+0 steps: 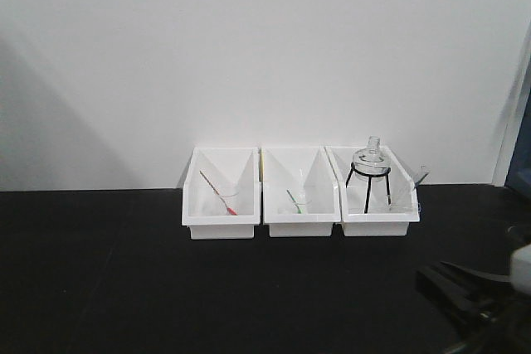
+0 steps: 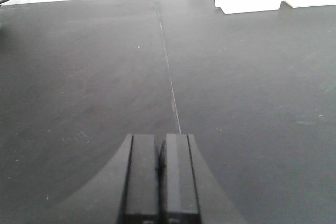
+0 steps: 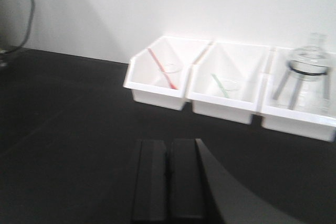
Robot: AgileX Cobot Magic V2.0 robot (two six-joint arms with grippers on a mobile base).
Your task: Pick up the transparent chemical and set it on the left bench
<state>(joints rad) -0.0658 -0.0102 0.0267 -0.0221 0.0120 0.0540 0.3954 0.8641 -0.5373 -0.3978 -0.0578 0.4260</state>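
Note:
The transparent chemical is a clear pipette (image 1: 414, 181) leaning in a small glass beaker (image 1: 404, 199) at the right end of the right-hand white bin (image 1: 377, 223). In the right wrist view I cannot make it out. My right gripper (image 3: 168, 142) is shut and holds nothing. It hovers over the black bench well in front of the bins, and shows at the lower right of the front view (image 1: 427, 281). Shut and likewise holding nothing, my left gripper (image 2: 160, 138) is above bare black bench top (image 2: 105, 77). It does not appear in the front view.
Three white bins stand in a row against the white wall. The left bin (image 1: 220, 225) holds a beaker with a red pipette (image 1: 219, 194), the middle bin (image 1: 300, 223) one with a green pipette (image 1: 293, 201). A glass flask (image 1: 372, 157) on a black tripod shares the right bin.

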